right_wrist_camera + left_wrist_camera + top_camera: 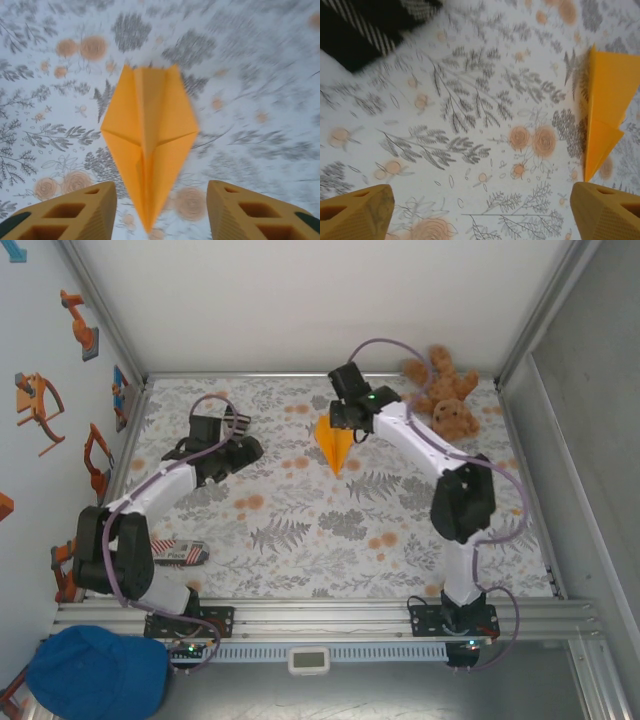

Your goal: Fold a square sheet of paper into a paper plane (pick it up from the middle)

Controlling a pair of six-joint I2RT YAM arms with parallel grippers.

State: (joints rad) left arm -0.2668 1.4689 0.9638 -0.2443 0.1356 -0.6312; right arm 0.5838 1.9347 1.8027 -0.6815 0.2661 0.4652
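Observation:
The paper plane [335, 448], a narrow orange-yellow dart with a centre crease, lies on the flowered cloth at the middle back. My right gripper [345, 425] hovers over its far end. In the right wrist view the plane [150, 135] runs up the middle and its pointed end sits between the fingers; the right gripper [160, 197] is open, with cloth showing on both sides of the paper. My left gripper [245, 448] is to the plane's left, open wide [481, 200] over bare cloth. From the left wrist, the plane [607, 100] is at the right edge.
A brown teddy bear [445, 390] lies at the back right corner. A striped sock [180, 552] lies by the left arm's base, and a black striped thing [370, 25] fills the left wrist view's top left. A blue cap [95, 670] sits off the table, front left.

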